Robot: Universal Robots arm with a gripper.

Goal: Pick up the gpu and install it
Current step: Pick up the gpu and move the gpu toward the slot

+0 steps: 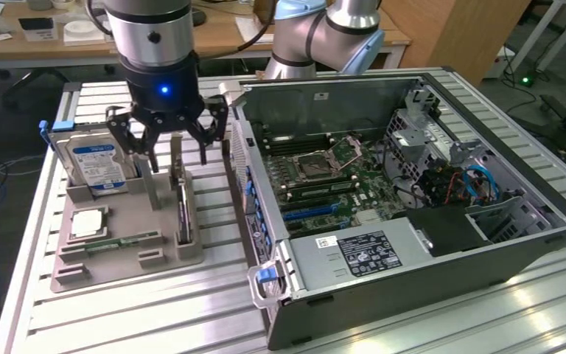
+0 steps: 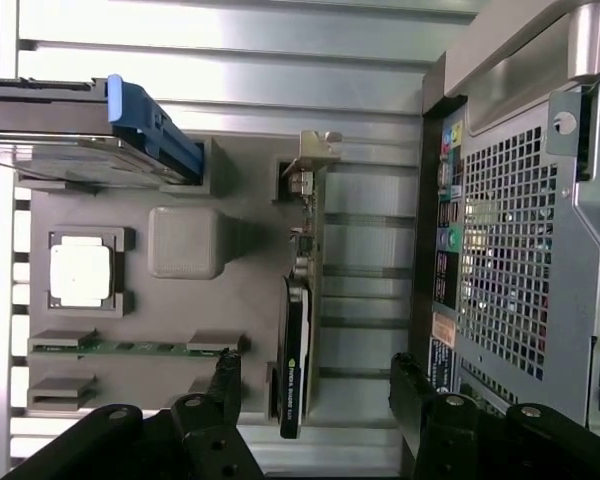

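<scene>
On a slatted aluminium table, the gpu, a thin black card with a pale metal end bracket, stands on edge in a grey moulded holder tray. Its long axis runs along the gap between the black gripper fingers, spread wide close above it, one each side, gripping nothing. The tray also holds a silver blue-labelled hard drive, a square silver processor and a narrow green memory stick; the open grey computer case sits just beside

Robot body, as you see it: arm with silver cylindrical wrist tube; pale blue joint caps behind. Your gripper: black housing, lit blue indicator light, black bar-linkage fingers, round pivot pins on links.
</scene>
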